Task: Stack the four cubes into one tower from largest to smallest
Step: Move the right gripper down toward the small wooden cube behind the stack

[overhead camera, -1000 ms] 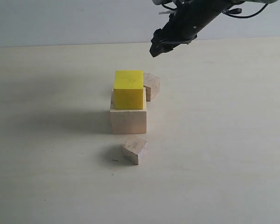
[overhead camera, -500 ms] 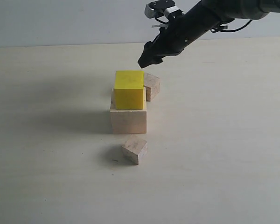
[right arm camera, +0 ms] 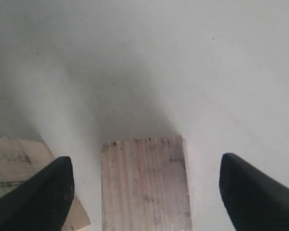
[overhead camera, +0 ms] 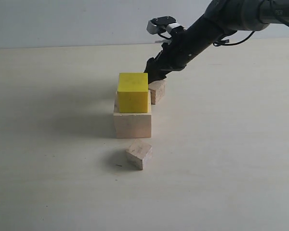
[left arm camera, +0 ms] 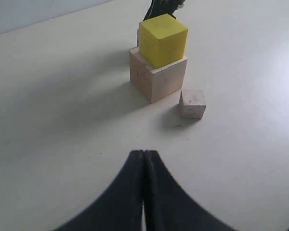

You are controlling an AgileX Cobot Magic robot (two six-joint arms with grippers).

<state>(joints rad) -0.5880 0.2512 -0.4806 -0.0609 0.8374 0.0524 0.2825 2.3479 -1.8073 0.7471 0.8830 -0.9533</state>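
The yellow cube [overhead camera: 133, 92] is seen resting on the large cube [overhead camera: 132, 124], which stands on the table [overhead camera: 231, 154]; only these two are stacked. One small cube [overhead camera: 157, 90] is found on the table just behind the stack and a little to its right in the exterior view, partly hidden by the yellow cube. The other small cube [overhead camera: 138, 154] is found on the table in front of the stack, apart from it and turned at an angle.

The right gripper [overhead camera: 153, 77] is held low over the rear small cube. Its jaws are spread wide, and the fingers [right arm camera: 38, 197] are kept clear of the cube on either side. The left gripper [left arm camera: 143, 166] is held well apart from the stack, with its jaws pressed together on nothing.
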